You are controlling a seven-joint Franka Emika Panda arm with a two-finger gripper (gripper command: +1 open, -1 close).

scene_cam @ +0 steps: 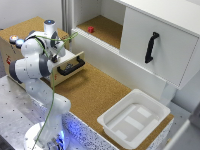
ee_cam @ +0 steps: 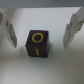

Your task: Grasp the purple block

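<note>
**A:** Block (ee_cam: 38, 43) first: where does it lie?

**B:** Purple, with a yellow ring on its top face and a bar on a side face, it sits between the two fingers (ee_cam: 8, 31) of the tool (ee_cam: 40, 31), roughly centred in the gap. In the wrist view it rests on a pale floor, with a light wall behind.

**A:** Is the tool clamped on it?

**B:** No. The fingers stand wide apart, one on each side, with clear space between each finger and the block. Nothing is held or touched.

**A:** And from outside?

**B:** In the exterior view the arm (scene_cam: 35, 65) bends over the open drawer (scene_cam: 69, 65) of a small cabinet (scene_cam: 20, 37) on the cork surface (scene_cam: 95, 92); the tool and block are hidden there.

**A:** Counts?

**B:** One purple block, one arm, one red block (scene_cam: 91, 29) on the shelf (scene_cam: 107, 31), one white bin (scene_cam: 134, 119), one black handle (scene_cam: 151, 47) on the cupboard door.
</note>
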